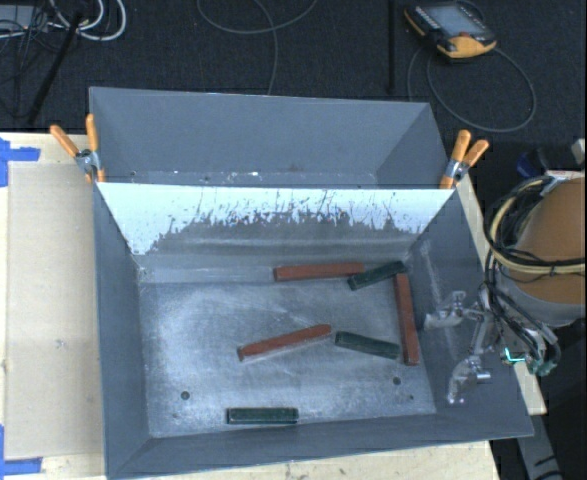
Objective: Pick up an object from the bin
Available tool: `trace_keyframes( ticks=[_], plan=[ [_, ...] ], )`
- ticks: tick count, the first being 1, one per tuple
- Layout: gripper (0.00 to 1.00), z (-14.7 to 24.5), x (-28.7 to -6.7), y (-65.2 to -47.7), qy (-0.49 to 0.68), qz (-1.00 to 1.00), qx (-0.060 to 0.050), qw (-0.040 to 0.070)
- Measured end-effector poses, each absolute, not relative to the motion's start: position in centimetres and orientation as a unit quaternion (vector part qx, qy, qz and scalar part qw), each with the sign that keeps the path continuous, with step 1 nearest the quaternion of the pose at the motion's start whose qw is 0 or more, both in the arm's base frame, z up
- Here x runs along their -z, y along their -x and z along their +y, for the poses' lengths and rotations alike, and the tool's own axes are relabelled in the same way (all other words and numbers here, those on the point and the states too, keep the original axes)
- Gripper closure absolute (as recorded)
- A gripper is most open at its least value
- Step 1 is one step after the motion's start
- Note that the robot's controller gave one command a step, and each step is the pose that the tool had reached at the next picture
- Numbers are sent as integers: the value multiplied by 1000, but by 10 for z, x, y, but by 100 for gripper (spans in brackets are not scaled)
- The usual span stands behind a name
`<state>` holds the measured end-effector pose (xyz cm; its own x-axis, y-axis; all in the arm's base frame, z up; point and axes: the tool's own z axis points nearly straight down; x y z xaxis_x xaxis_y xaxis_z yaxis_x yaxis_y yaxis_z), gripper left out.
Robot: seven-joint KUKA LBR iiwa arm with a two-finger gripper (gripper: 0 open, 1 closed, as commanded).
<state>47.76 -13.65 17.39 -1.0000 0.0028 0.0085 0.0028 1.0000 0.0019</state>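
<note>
my tool (451,353) hangs over the right sloping wall of the bin (273,148), fingers apart, nothing between them. just beside it a red-brown stick (406,318) lies along the floor's right edge, a dark green stick (367,345) close to its lower end. a second red-brown stick (284,342) lies mid-floor, a third red-brown stick (320,271) by the far wall, a lone green stick (262,416) at the near edge.
</note>
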Motion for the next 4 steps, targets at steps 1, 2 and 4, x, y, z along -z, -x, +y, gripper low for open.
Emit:
trace_keyframes(
  ticks=[1, 2, 4],
  plan=[
    [0, -136, -177, -480, -1, -1000, 0, 1],
    [0, -128, -119, -475, 52, -999, 0, -1],
    [0, -42, -119, -494, 196, -981, 0, 0]
  ],
)
